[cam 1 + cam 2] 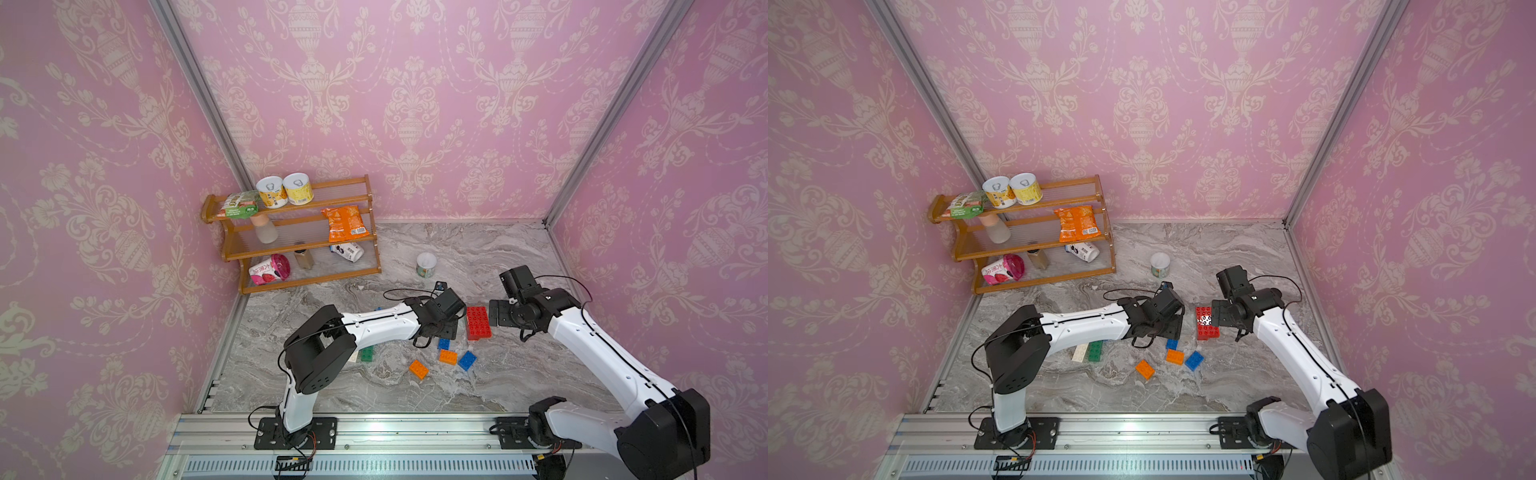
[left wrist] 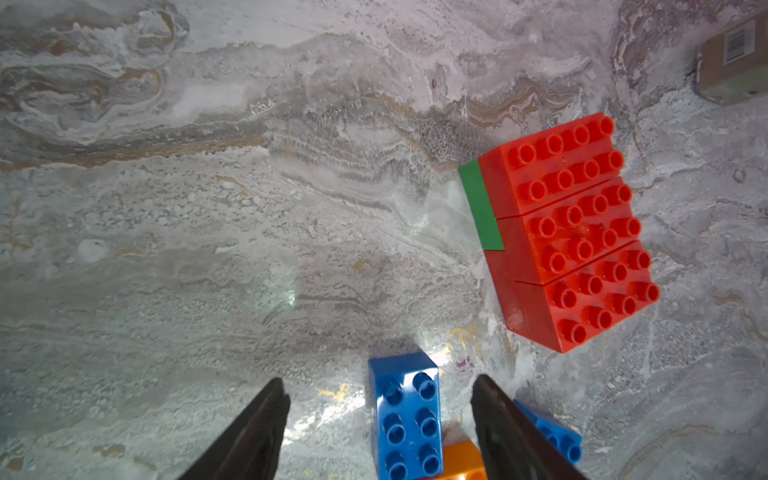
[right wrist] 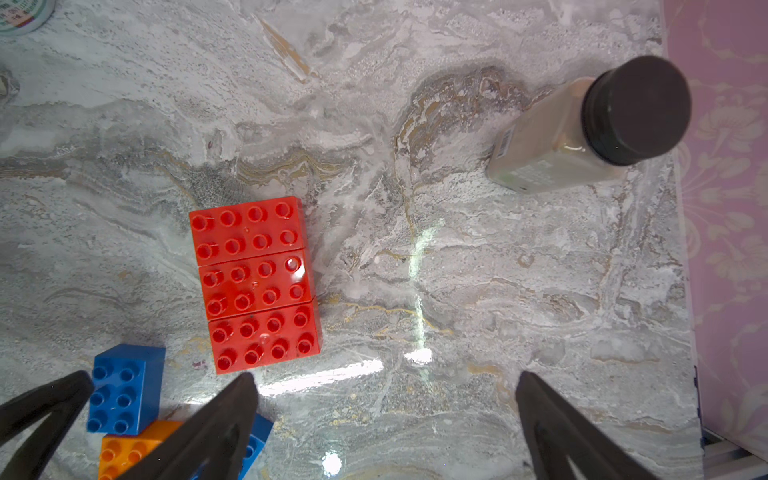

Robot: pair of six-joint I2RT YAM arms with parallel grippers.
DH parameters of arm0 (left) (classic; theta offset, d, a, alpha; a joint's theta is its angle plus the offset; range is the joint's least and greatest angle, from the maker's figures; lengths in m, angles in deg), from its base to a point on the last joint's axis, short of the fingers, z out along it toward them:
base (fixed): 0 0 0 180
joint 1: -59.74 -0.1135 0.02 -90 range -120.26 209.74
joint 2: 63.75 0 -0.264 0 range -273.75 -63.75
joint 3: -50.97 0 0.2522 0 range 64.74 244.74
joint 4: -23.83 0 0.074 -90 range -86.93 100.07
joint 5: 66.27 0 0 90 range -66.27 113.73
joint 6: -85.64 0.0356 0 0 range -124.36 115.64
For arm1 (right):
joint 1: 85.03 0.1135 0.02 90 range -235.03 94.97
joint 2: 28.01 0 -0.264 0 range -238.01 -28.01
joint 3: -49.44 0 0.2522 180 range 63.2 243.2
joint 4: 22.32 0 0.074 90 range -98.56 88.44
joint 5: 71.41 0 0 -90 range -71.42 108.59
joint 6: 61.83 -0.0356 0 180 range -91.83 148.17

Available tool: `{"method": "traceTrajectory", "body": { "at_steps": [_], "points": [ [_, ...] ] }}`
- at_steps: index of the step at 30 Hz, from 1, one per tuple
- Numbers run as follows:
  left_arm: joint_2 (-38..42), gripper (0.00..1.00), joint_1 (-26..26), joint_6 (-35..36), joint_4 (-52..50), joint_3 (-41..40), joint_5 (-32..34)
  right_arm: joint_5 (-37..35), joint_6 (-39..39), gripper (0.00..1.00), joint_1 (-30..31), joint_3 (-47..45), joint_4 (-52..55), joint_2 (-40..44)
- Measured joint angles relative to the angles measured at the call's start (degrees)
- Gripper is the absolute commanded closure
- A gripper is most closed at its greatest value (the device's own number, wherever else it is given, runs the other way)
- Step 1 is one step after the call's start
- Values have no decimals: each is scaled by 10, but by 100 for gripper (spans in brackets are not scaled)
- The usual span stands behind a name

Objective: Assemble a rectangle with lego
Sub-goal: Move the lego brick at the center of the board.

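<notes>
Reaching across the marble table (image 1: 374,395), the left gripper (image 2: 377,380) frames a blue brick (image 2: 405,419) between spread fingers, with a gap showing on each side. An orange brick (image 2: 463,461) lies just beside that brick's end. The right gripper (image 3: 387,375) is spread wide over bare marble, holding nothing. Between the two grippers sits the red block (image 1: 478,323), three red 2x4 bricks pressed side by side into a rectangle, with a green base brick (image 2: 482,208) showing underneath. A loose green brick (image 1: 1096,350) and a white brick (image 1: 1079,352) lie side by side under the left arm.
</notes>
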Motion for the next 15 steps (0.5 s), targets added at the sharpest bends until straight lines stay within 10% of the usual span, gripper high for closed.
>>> {"method": "traceTrajectory", "body": {
  "at_steps": [15],
  "points": [
    [-70, 46, 17, 0, -72, 58, 0, -5, 0, 0, 0, -20, -33, 54]
  ]
}}
